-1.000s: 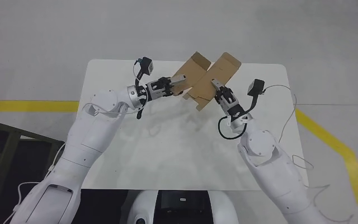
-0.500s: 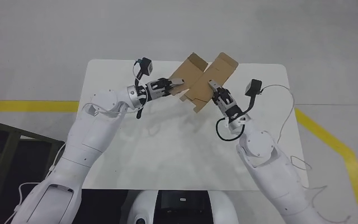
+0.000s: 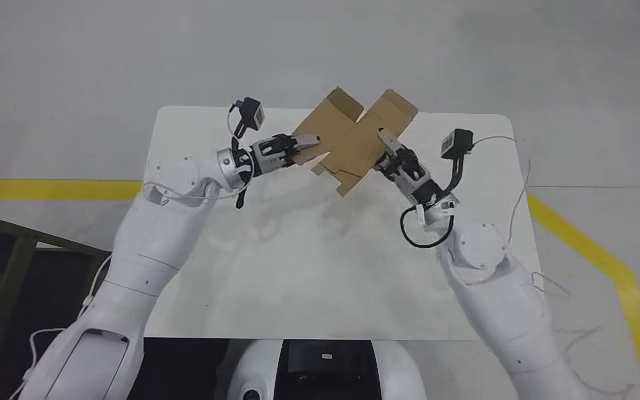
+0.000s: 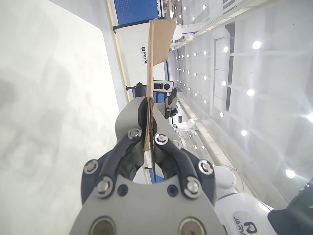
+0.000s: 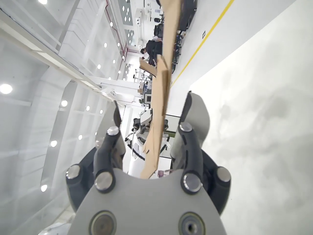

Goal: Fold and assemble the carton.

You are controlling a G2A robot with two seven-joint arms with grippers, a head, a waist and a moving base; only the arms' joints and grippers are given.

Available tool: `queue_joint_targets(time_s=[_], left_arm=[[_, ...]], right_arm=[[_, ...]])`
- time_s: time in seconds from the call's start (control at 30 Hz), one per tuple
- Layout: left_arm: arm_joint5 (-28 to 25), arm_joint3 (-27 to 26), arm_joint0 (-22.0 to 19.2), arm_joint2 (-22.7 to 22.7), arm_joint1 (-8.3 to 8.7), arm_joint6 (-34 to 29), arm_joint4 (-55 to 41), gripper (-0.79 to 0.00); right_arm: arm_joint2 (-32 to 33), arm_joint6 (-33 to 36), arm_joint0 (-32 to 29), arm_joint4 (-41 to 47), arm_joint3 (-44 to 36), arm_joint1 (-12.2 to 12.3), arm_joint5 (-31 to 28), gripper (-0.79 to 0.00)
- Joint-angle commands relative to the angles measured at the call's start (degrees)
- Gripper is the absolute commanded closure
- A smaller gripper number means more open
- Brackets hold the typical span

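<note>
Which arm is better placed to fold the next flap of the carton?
Right, probably. The left claw is shut on the carton and carries it in the air. The right claw is open, its fingers apart on both sides of the carton, so it can move to a flap.

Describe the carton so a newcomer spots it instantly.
Start at the white table, then its far edge where both arms meet. The carton is the flapped cardboard clamped in the left gripper: the only brown thing against white and grey.

I see glossy white arm shells (image 3: pixel 160 240), black wrist cables (image 3: pixel 412 238), and grey left pincer (image 4: pixel 147 108) and right pincer (image 5: pixel 156 106) with silver screws.
</note>
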Motion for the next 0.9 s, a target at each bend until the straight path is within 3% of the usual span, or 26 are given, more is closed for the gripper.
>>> queue_joint_targets(time_s=[0.0, 0.23, 0.5, 0.7, 0.87], left_arm=[[-0.12, 0.2, 0.13, -0.73, 0.18, -0.85, -0.07, 0.0], [-2.72, 0.23, 0.66, -2.77, 0.88, -8.84, -1.57, 0.0], [-3.67, -3.05, 2.45, -4.21, 1.78, -16.96, -1.64, 0.0], [-4.1, -4.37, 3.14, -4.49, 2.45, -23.93, -0.9, 0.0], [-5.48, -5.07, 3.45, -4.48, 2.76, -28.39, -1.8, 0.0]], right_arm=[[1.58, 5.5, 0.76, 2.15, 1.05, 0.28, -0.59, -0.785], [6.04, 26.03, 4.37, 9.87, 7.7, 1.35, -2.89, -0.785], [10.06, 48.04, 9.28, 11.79, 15.25, 3.07, -3.74, -0.785], [10.14, 59.57, 12.53, 12.85, 20.22, 3.78, -4.8, -0.785], [7.74, 67.6, 13.23, 11.88, 19.84, 4.03, -7.41, -0.785]])
